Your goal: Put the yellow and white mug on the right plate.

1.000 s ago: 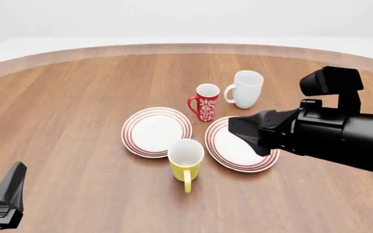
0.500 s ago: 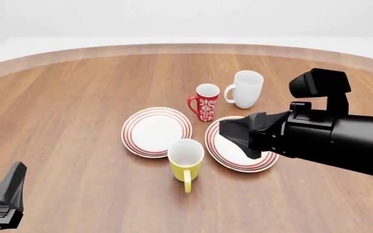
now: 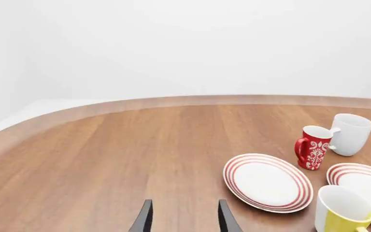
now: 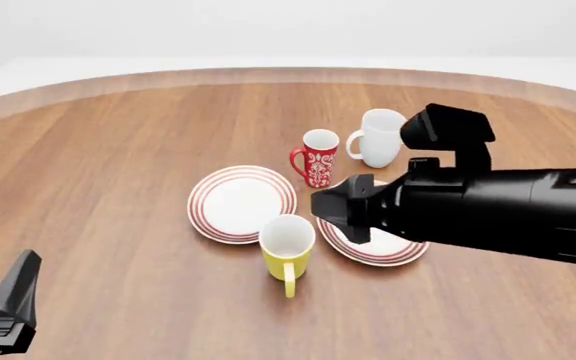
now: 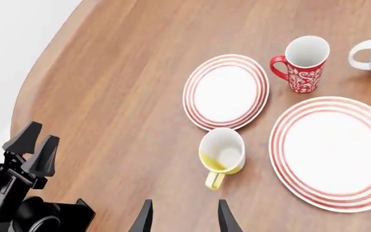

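Note:
The yellow and white mug (image 4: pixel 287 250) stands upright on the table between the two plates, its handle turned toward the near edge; it also shows in the wrist views (image 5: pixel 221 154) (image 3: pixel 342 212). The right plate (image 4: pixel 400 253) (image 5: pixel 330 150) lies just right of it, bare, and the right arm covers much of it in the front view. My right gripper (image 4: pixel 333 212) (image 5: pixel 183 218) hangs open and holds nothing, above the plate's left rim and just right of the mug. My left gripper (image 4: pixel 20 281) (image 3: pixel 183 220) is open at the near left, far from the mug.
A second ringed plate (image 4: pixel 241 202) lies left of the mug. A red patterned mug (image 4: pixel 319 157) and a larger white mug (image 4: pixel 380 137) stand behind the plates. The left gripper (image 5: pixel 31 150) also shows in the right wrist view.
The right arm has swung left over the right plate, bringing its open gripper close to the yellow mug. Mugs, plates and left arm have not moved.

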Robot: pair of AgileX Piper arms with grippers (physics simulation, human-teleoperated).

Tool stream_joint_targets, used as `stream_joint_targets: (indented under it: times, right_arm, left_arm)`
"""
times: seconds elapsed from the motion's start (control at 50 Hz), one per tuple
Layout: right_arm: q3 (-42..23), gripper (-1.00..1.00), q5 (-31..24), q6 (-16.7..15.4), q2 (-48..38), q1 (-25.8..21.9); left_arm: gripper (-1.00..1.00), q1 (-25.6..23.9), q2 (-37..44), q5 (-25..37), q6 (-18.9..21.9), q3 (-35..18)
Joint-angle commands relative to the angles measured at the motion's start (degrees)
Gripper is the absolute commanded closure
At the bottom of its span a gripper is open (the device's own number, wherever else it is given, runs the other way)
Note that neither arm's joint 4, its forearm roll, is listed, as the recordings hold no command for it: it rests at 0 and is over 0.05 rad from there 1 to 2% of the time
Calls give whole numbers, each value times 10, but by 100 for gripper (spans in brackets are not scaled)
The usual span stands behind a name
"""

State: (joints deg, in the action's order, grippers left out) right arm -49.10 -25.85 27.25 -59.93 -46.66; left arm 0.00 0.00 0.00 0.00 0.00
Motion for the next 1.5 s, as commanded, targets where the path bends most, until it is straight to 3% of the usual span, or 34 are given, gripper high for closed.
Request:
stream_joint_targets:
  times: [0.02,0.22,0.6,0.82,1.5]
  right_arm:
    - [-50,-100,-34,23,-46,-26]
    - [-81,-100,-72,33,-94,-59]
    - [-162,-100,-162,14,-145,-28]
    - [-147,-100,-139,44,-161,-8]
    - [-114,-100,-93,69,-200,-5]
  left_arm:
    - [-100,0,0,0,0,0]
    - [-100,0,0,0,0,0]
    - [-100,0,0,0,0,0]
    - [-100,0,0,0,0,0]
    - [-100,0,0,0,0,0]
